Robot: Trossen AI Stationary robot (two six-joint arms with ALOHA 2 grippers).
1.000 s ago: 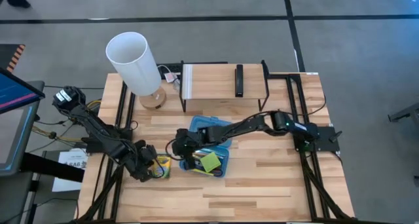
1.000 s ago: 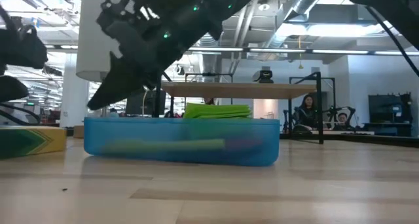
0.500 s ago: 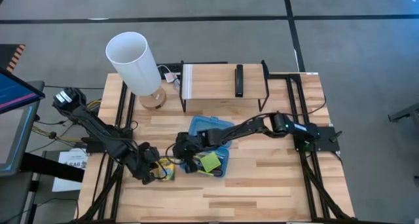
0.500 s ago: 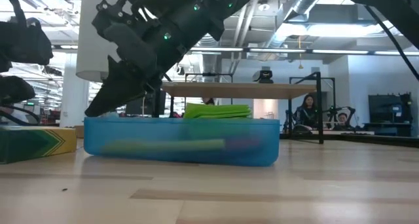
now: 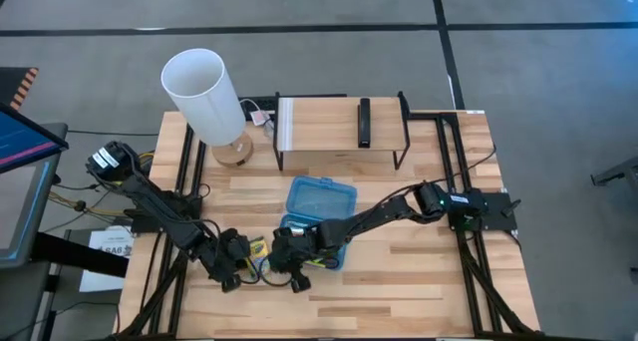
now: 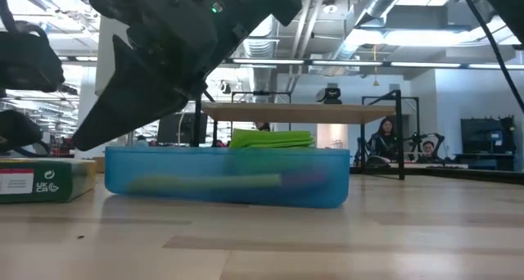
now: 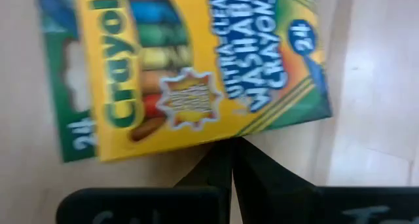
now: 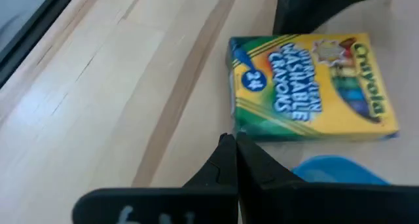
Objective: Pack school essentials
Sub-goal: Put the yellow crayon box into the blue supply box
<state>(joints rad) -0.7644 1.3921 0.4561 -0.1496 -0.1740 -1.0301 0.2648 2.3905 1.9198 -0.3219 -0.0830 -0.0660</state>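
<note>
Over the last second the right gripper [image 5: 290, 275] has left the blue case [image 5: 319, 203] and come down beside the crayon box [image 8: 313, 86], fingers pressed together. The box lies flat on the table [image 5: 419, 281], between the right gripper and the left gripper [image 5: 231, 271], whose fingers are also pressed together just short of it. The box is not yet gripped, so packing it is still to do.

1. Both arms are dark, near black, built of slim jointed links; each base sits at a side edge of the wooden table [image 5: 399, 281].
2. The left arm carries a white-marked round joint housing.
3. The right arm shows small green indicator lights.
4. Each wrist ends in tapering, flat black fingers [image 8: 229, 162].
</note>
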